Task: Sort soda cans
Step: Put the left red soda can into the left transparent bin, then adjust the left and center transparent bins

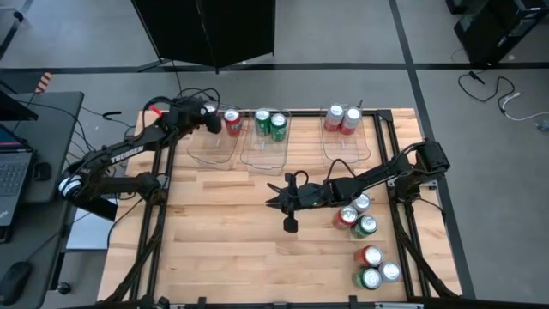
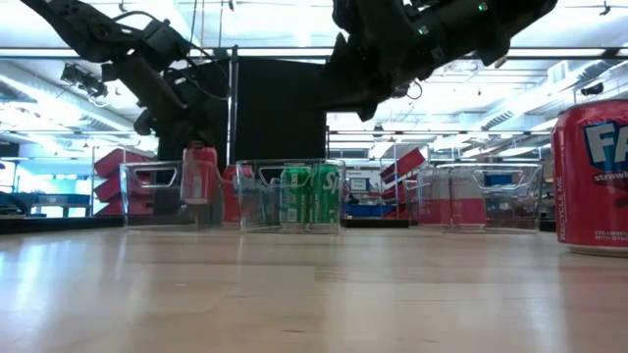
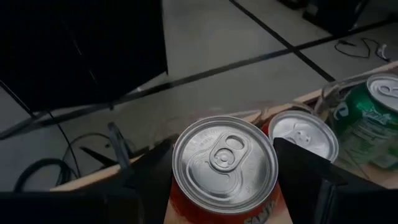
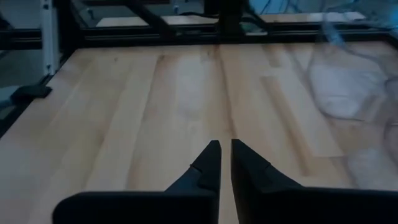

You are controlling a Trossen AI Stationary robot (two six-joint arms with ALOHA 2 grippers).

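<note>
My left gripper [image 1: 221, 122] reaches over the left clear bin [image 1: 210, 148] at the table's far edge and is shut on a red soda can [image 1: 232, 123]. In the left wrist view a second can [image 3: 305, 134] with a red rim stands just beyond it. Past that is a green can [image 3: 367, 118]. The middle bin [image 1: 266, 150] holds two green cans [image 1: 270, 124]. The right bin [image 1: 347, 148] holds two pale red-marked cans [image 1: 342, 118]. My right gripper [image 1: 273, 199] hovers over mid-table, shut and empty. Several loose cans [image 1: 364, 226] stand near the table's right edge. My left gripper pinches the red can's wall just under its silver top [image 3: 225, 155], one finger [image 3: 155, 177] on each side. The fingers come from the table's left, slanting down. The can is upright at the left bin's far side, left of the second can; I cannot tell whether its base rests on the bin floor.
Bare wood lies in front of my right gripper [image 4: 225, 146] and over the table's left and near parts. A red can [image 2: 594, 176] stands close to the low camera. Dark frame rails [image 1: 154, 232] run along the table's sides. A desk with a laptop [image 1: 13, 176] stands left of the table.
</note>
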